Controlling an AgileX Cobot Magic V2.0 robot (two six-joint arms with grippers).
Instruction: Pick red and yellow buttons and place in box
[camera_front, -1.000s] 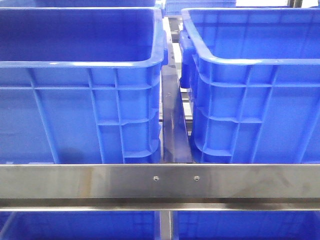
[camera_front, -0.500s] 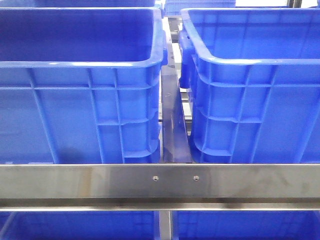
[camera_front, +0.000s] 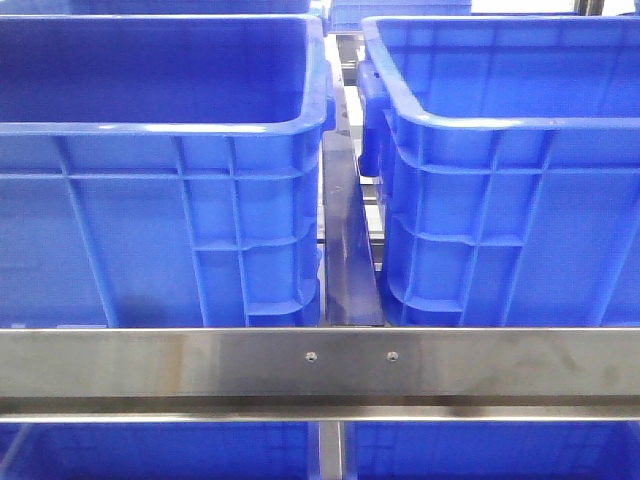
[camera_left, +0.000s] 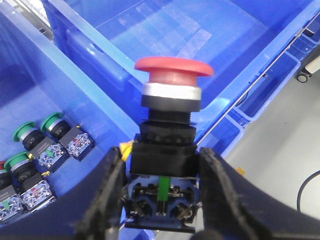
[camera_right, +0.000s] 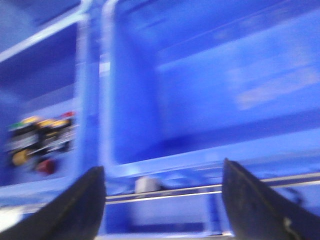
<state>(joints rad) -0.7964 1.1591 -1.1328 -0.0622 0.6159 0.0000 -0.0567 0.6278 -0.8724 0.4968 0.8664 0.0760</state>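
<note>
In the left wrist view my left gripper (camera_left: 161, 162) is shut on the black body of a red button (camera_left: 173, 66) with a mushroom cap. It hangs over the empty inside of a blue box (camera_left: 170, 30). My right gripper (camera_right: 162, 172) is open with nothing between its fingers, over another bare blue crate (camera_right: 210, 85); this view is blurred. Beside that crate, a neighbouring bin holds a blurred cluster of buttons, some red (camera_right: 45, 166) and some yellow (camera_right: 20, 157). The front view shows two blue crates (camera_front: 160, 180) (camera_front: 500, 180) and neither gripper.
Several green-capped buttons (camera_left: 27, 132) lie in the bin (camera_left: 30, 75) next to the one under my left gripper. A steel rail (camera_front: 320, 360) crosses in front of the crates, with a metal divider (camera_front: 348, 250) between them. Grey floor (camera_left: 280, 150) shows past the crate rims.
</note>
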